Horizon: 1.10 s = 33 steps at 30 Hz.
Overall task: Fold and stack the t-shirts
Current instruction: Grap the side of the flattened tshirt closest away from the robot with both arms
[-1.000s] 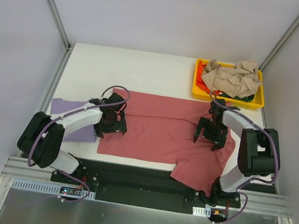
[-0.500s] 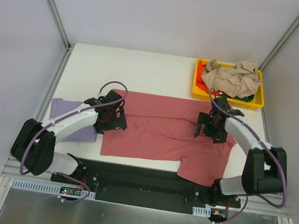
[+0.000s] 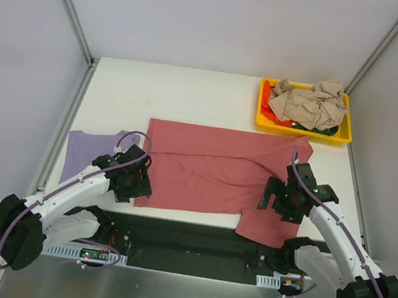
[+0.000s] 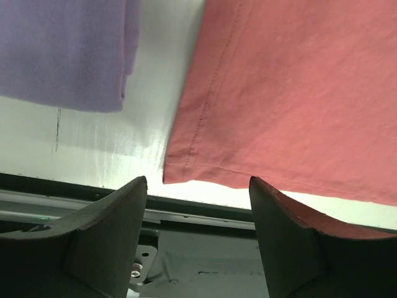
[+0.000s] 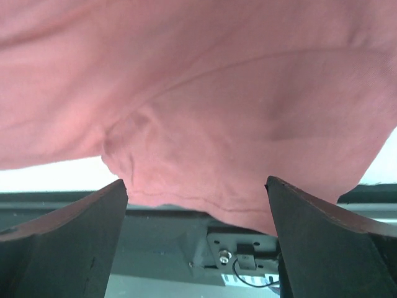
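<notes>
Fingers [image 4: 105, 236] spread and empty on both grippers: left gripper [image 3: 134, 182] at the pink shirt's [image 3: 211, 169] near-left corner, right gripper [image 3: 288, 200] over its sleeve, which overhangs the table [image 3: 176, 95]. A one-sided pull could slide it off.

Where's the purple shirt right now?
In the top view the lavender shirt lies at the left side of the table, near the front edge, just left of the big pink shirt; the left gripper hangs by the gap between them.
</notes>
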Motion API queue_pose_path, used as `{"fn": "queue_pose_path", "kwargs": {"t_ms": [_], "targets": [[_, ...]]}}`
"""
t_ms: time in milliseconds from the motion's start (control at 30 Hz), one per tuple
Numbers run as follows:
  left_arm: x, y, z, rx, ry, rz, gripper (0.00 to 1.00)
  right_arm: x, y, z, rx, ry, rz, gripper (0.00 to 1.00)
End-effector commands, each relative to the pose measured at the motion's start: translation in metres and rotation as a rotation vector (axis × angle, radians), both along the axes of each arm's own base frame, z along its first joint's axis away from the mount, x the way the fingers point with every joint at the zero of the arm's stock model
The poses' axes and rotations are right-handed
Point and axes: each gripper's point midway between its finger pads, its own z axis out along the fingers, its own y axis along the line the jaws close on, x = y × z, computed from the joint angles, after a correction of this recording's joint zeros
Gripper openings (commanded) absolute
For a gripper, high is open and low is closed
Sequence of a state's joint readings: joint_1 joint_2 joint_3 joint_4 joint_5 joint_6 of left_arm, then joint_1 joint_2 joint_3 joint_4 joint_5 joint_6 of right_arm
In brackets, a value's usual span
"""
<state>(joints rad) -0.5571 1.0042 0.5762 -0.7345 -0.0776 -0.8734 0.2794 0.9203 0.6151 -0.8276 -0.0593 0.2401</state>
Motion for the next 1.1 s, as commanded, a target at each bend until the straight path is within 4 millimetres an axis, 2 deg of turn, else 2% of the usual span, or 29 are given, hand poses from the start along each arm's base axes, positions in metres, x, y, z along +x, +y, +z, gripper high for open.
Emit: {"fn": "queue_pose_path", "kwargs": {"t_ms": [0, 67, 133, 233, 333, 433, 533, 600, 800, 1000, 1067], "targets": [[-0.012, 0.001, -0.012, -0.012, 0.038, 0.021, 0.64, -0.036, 0.013, -0.001, 0.051, 0.105, 0.026, 0.97], [-0.012, 0.000, -0.018, -0.010, 0.047, 0.023, 0.58, -0.044, 0.012, -0.003, 0.018, 0.124, 0.027, 0.98], [-0.010, 0.000, -0.021, 0.003, 0.053, 0.028, 0.55, -0.048, 0.019, -0.006, 0.032, 0.137, 0.043, 0.98], [-0.009, 0.000, -0.027, 0.010, 0.063, 0.030, 0.40, -0.059, 0.025, -0.008, 0.014, 0.176, 0.088, 0.99], [-0.013, -0.001, -0.035, 0.008, 0.087, 0.024, 0.32, -0.065, 0.022, -0.009, -0.050, 0.187, 0.100, 0.99], [-0.015, 0.002, -0.042, 0.025, 0.097, 0.028, 0.20, -0.070, 0.024, -0.016, -0.066, 0.204, 0.104, 0.99], [-0.012, 0.002, -0.043, 0.031, 0.093, 0.036, 0.02, -0.069, 0.033, -0.029, -0.057, 0.214, 0.114, 0.95], [-0.009, 0.000, -0.041, 0.028, 0.085, 0.037, 0.00, -0.063, 0.040, -0.035, -0.060, 0.194, 0.123, 0.92], [-0.001, -0.002, -0.035, 0.028, 0.054, 0.025, 0.00, -0.055, 0.032, -0.044, -0.204, 0.183, 0.128, 0.86], [0.003, -0.004, -0.031, 0.022, 0.043, 0.012, 0.00, -0.038, 0.029, -0.043, -0.281, 0.139, 0.024, 0.74], [0.005, -0.005, -0.029, 0.020, 0.039, 0.009, 0.00, -0.033, 0.025, -0.042, -0.323, 0.137, 0.017, 0.65]]}}
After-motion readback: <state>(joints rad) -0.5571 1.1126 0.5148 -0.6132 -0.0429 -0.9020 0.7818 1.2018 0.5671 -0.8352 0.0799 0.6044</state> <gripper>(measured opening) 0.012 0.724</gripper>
